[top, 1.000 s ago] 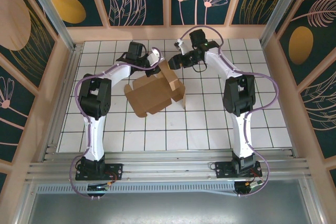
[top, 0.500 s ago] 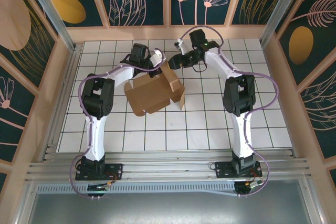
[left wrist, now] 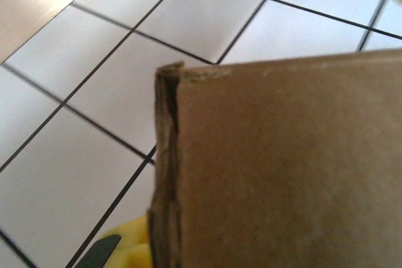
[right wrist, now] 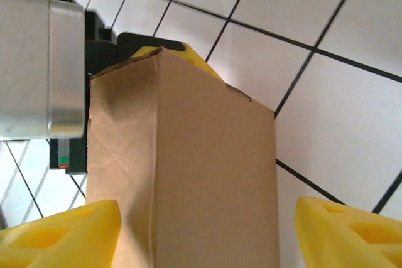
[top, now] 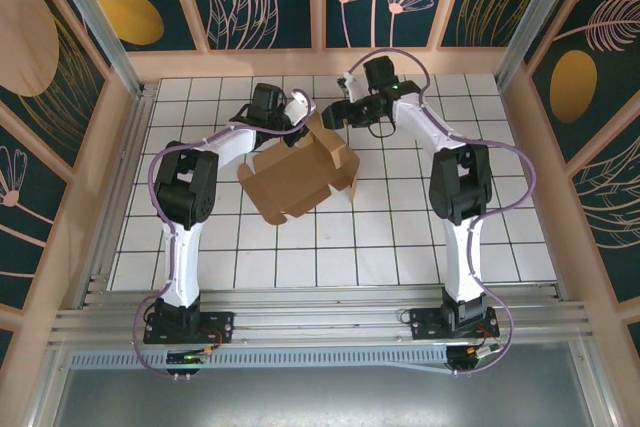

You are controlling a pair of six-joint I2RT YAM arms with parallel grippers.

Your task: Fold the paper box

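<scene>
The brown paper box (top: pixel 297 177) lies partly folded on the tiled table, with one flap (top: pixel 330 145) raised at its far side. My left gripper (top: pixel 302 110) is shut on the far edge of that flap. In the left wrist view the cardboard (left wrist: pixel 282 167) is very close, and one yellow finger (left wrist: pixel 129 250) peeks out beside its layered edge. My right gripper (top: pixel 332 117) is open and straddles the same flap (right wrist: pixel 201 174). Its yellow fingertips (right wrist: pixel 59 236) stand on either side, the right-hand one clear of the cardboard. The left gripper's yellow finger (right wrist: pixel 188 54) shows behind the flap.
The white tiled table (top: pixel 400 237) is ringed by wooden walls (top: pixel 530 147) with dark painted panels. A metal rail (top: pixel 320 322) runs along the near edge, where both arm bases are bolted. Open tiles lie in front of the box and to the right.
My left arm has shifted right and its jaws have closed tighter on the flap. The right jaws have widened. The box has turned slightly and its near corner has swung toward the front.
</scene>
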